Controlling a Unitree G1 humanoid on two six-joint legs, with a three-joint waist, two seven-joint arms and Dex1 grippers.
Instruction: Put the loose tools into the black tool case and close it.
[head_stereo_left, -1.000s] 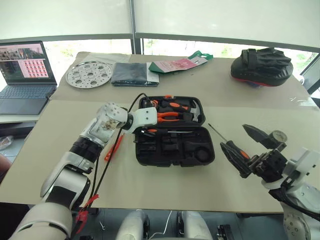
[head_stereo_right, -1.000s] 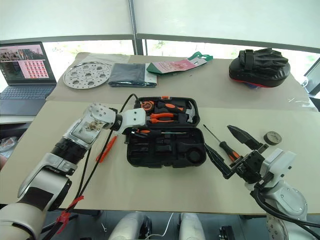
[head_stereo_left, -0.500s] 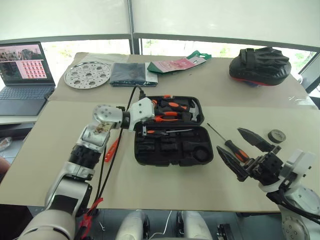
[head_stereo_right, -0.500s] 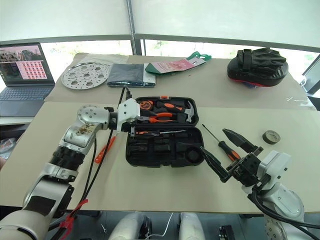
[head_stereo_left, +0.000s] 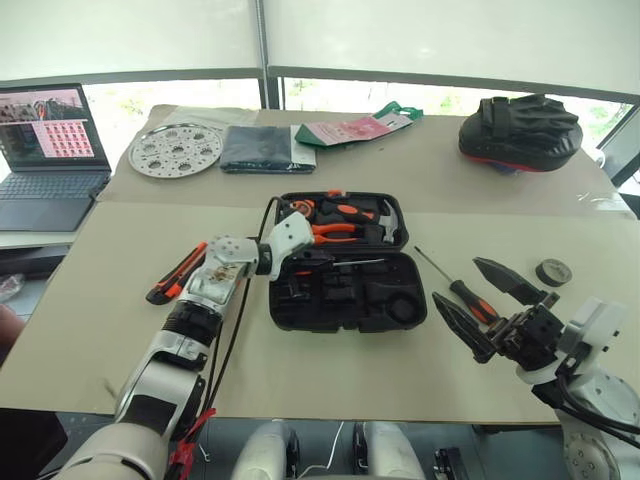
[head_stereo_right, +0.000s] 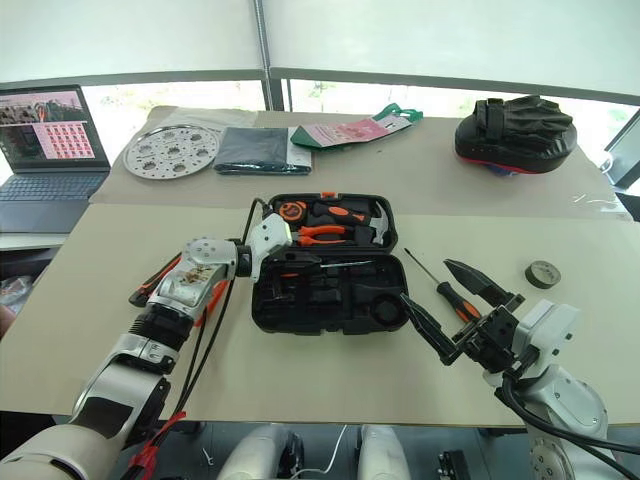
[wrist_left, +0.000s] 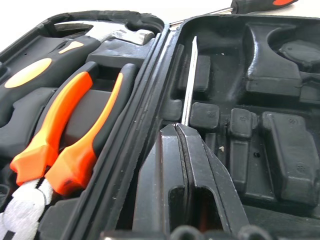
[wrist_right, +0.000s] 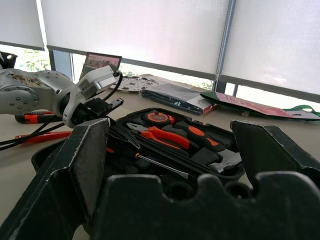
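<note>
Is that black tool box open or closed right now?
Open. The black tool case lies spread flat on the table, lid back, with the pliers and moulded slots showing inside.

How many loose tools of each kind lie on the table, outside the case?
Long screwdriver: 1
Small orange screwdriver: 1
Utility knife: 1
Tape roll: 1
Total: 4

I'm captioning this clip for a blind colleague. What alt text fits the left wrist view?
The left claw, shut, hovers over the open black tool case, its tips beside a screwdriver's metal shaft lying in the case. Orange-handled pliers and a hammer sit in the other half.
</note>
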